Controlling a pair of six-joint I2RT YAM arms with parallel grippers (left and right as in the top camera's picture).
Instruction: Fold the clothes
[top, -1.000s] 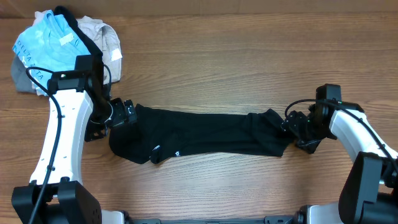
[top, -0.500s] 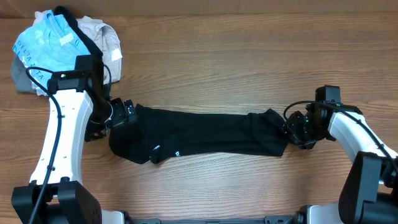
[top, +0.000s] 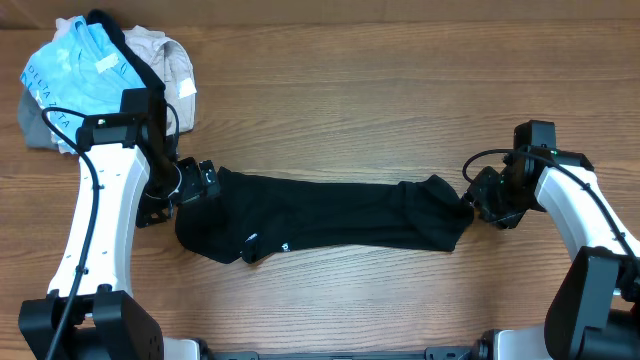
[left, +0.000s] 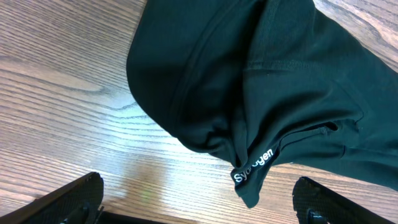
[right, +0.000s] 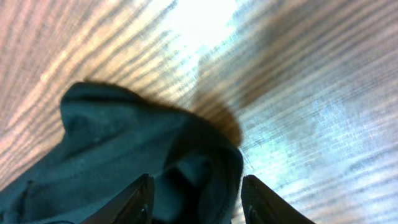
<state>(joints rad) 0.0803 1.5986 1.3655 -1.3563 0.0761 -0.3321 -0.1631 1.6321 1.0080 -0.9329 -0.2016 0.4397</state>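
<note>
- Left gripper (left: 196, 190) is spread wide with nothing in it. The black T-shirt (left: 261, 81) lies just ahead of it on the wood-grain table (left: 56, 93).
- Right gripper (right: 198, 190) is part-open over a bunched fold at the T-shirt's other end, with glare on the tabletop beyond.
- A heap of pale garments (top: 100, 75) sits near the left gripper.

One black T-shirt (top: 330, 215), one wooden table (top: 400, 90), two white robot arms: one left arm (top: 100, 220), one right arm (top: 585, 210). The corner pile counts three garments: one light blue shirt (top: 75, 85), one beige garment (top: 170, 60), one grey garment (top: 35, 125), plus one dark strip (top: 128, 55), kind unclear.
</note>
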